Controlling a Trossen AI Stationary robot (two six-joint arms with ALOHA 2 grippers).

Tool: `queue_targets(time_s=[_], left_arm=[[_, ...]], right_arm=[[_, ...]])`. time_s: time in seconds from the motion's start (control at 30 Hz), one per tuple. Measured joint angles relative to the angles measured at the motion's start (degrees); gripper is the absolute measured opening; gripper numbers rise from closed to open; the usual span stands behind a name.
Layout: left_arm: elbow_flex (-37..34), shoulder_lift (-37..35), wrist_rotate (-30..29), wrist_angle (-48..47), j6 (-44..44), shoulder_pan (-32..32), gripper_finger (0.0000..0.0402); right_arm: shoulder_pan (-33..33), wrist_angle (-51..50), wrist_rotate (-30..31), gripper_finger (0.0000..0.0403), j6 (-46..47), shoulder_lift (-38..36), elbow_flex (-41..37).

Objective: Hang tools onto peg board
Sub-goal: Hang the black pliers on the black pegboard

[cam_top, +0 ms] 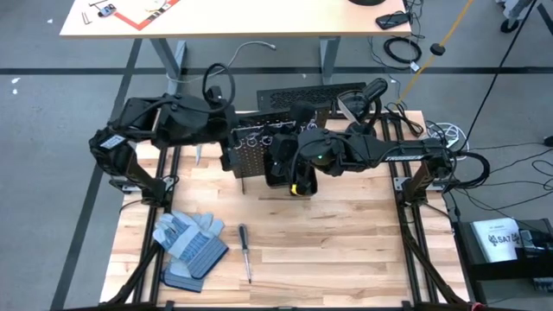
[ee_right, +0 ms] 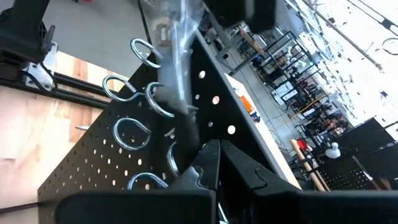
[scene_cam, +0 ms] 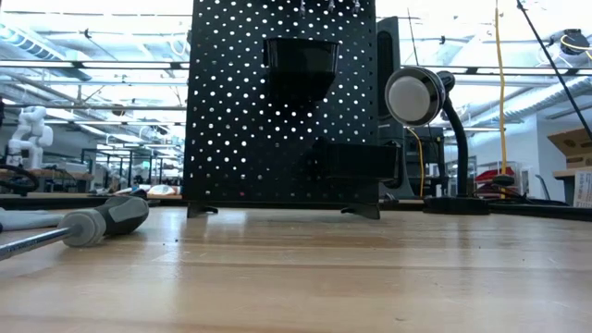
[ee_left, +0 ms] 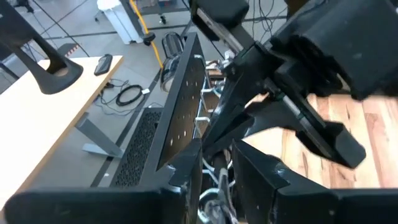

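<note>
The black peg board (cam_top: 259, 151) stands upright on its feet at the table's far middle. It shows in the low view (scene_cam: 240, 120) with two black bins, and its silver ring holders (ee_right: 134, 134) show in the right wrist view. My left gripper (cam_top: 228, 142) is at the board's top left end, part open. My right gripper (cam_top: 283, 149) is above the board's top edge, shut on a thin silver wrench (ee_right: 180, 74) that stands over the rings. A dark-handled screwdriver (cam_top: 245, 252) lies flat on the table near the front. My left gripper has the silver wrench's end between its two parted fingers, at the board's left end, coming from the table's left side. The board stays upright on the table. The fingers themselves hide whether they touch the wrench. My right gripper pinches one end of the silver wrench (ee_right: 194, 134) between its two shut fingers. It comes from the table's right side, above the board. The wrench sticks out past the fingertips, clear of the table, beside the ring holders; whether it touches a ring I cannot tell.
Grey-and-blue work gloves (cam_top: 186, 246) lie at the table's front left. A desk lamp (scene_cam: 416, 97) stands to the right of the board, behind it. Bare wood lies at the front right. Frame rails run along both table sides.
</note>
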Motion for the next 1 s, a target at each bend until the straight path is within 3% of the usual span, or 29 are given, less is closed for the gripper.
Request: queue_targets(time_s=[0.33,0.73,0.87,1.0], left_arm=[[0.0,0.41,-0.15,1.04,1.7,0.02,0.0067],[0.0,-5.16,1.78,-0.55,4.59,-1.62,0.0066],[0.04,-6.24,2.24,-4.32,4.32,-2.45,0.0088],[0.04,-5.13,-1.14,-10.96,1.37,-2.38,0.0143]], right_arm=[[0.0,-0.4,0.1,0.0001,0.1,0.0,0.0],[0.0,-0.48,0.1,0.0001,0.02,-0.02,0.0],[0.0,-0.47,0.03,0.0,-0.05,-0.02,0.0],[0.0,-0.47,-0.01,0.0,-0.07,-0.02,0.0]])
